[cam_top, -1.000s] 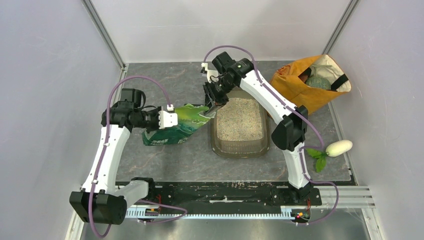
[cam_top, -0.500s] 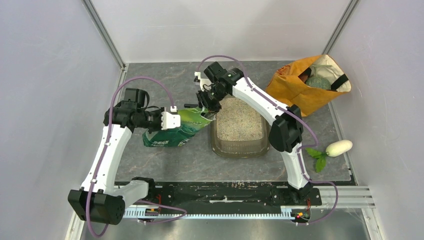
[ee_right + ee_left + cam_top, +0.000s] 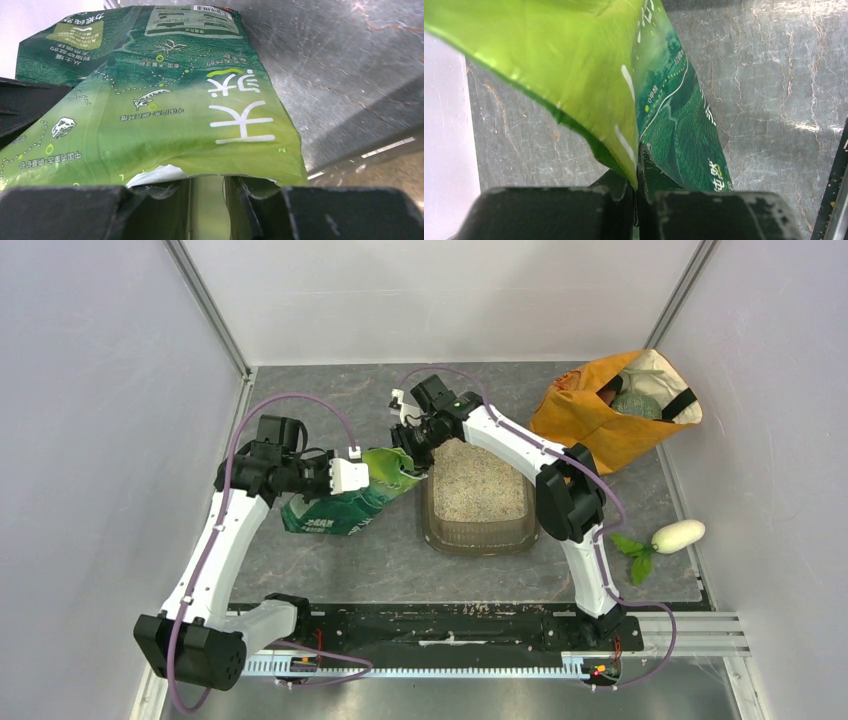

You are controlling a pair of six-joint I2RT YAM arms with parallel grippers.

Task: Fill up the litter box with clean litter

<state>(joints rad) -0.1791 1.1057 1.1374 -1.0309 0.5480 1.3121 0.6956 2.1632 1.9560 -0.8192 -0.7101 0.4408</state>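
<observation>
The litter box [image 3: 481, 540], a dark translucent tray, sits mid-table with pale clean litter [image 3: 478, 483] spread inside. A glossy green pouch [image 3: 340, 508] lies tilted just left of it and shows in the left wrist view [image 3: 676, 125] and the right wrist view [image 3: 165, 115]. My left gripper [image 3: 372, 476] is shut on the pouch's side edge [image 3: 638, 189]. My right gripper [image 3: 408, 452] is at the pouch's torn top by the box's far left corner. Its jaws [image 3: 207, 189] are nearly closed with pouch film between them.
An open orange cloth bag [image 3: 600, 410] stands at the back right. A white toy radish [image 3: 678, 535] with green leaves [image 3: 634, 554] lies at the right edge. Grey walls close in on the left, right and back. A black rail [image 3: 430, 625] runs along the near edge.
My right gripper moved left from over the box's far left corner, and the pouch's top went with it. My left gripper stayed nearly in place, still shut on the pouch.
</observation>
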